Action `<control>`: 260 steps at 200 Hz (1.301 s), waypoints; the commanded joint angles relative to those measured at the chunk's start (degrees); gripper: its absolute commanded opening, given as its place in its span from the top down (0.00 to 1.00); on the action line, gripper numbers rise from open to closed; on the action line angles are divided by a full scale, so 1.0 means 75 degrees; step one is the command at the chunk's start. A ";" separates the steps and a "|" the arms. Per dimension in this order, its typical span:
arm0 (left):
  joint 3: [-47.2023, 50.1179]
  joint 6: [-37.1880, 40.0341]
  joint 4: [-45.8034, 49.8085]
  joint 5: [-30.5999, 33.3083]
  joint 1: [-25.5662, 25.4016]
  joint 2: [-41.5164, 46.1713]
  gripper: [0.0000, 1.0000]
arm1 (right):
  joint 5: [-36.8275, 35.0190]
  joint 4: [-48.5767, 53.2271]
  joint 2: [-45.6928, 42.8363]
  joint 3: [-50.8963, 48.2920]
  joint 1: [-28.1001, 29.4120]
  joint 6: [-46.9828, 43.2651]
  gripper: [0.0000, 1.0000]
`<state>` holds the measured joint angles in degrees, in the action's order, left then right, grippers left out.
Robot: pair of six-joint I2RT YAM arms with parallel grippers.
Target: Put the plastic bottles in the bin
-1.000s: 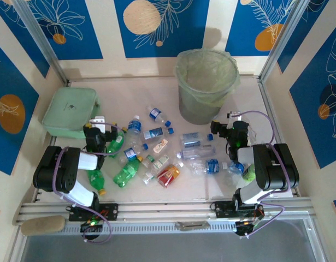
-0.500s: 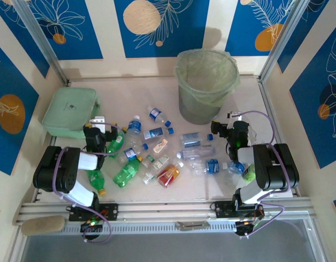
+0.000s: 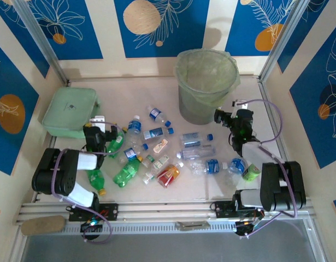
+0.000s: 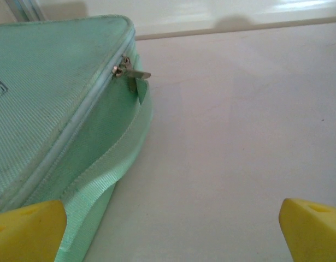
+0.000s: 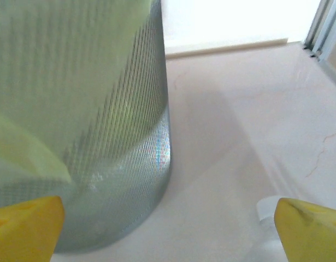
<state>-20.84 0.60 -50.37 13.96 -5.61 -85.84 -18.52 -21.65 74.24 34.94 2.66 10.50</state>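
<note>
Fifteen-odd plastic bottles (image 3: 169, 174) strewn mid-table between arms, near side of bin (image 3: 198, 106), which stands far, right of centre. Likely light, thin-walled, slick, easily dented; pinch across body or neck. Left gripper (image 4: 168, 232) spread wide, empty, facing mint-green case (image 4: 47, 109). Right gripper (image 5: 168, 229) spread wide, empty, just beside bin.

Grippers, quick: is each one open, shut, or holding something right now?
Left gripper: open, holding nothing, beside the flat mint-green zipped case.
Right gripper: open, holding nothing, beside the tall round grey-translucent bin.
</note>
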 commanded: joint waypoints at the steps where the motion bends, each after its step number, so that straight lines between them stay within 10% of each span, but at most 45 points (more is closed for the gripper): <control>1: -0.0613 0.0154 0.1614 0.0366 -0.0139 0.0931 0.00 | -0.0469 0.2512 -0.0543 0.0823 0.0078 0.0787 0.00; 49: -0.1720 -0.1459 0.4074 -0.0627 -0.0247 0.2604 0.00 | -0.0366 0.6980 -0.0855 0.2551 0.0088 0.2289 0.01; 102: -0.1616 -0.2961 0.5025 -0.2084 -0.1151 0.3613 0.00 | -0.0053 0.8770 -0.0539 0.3194 -0.0179 0.1334 0.04; 260: -0.0960 -0.3795 0.3367 -0.3254 -0.3167 0.2694 0.00 | -0.0141 0.8253 0.3002 0.4303 -0.1619 0.0512 0.15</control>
<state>-28.84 -27.03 -22.31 -10.11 -28.82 -66.32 -21.47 40.25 94.65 65.54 -9.41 16.36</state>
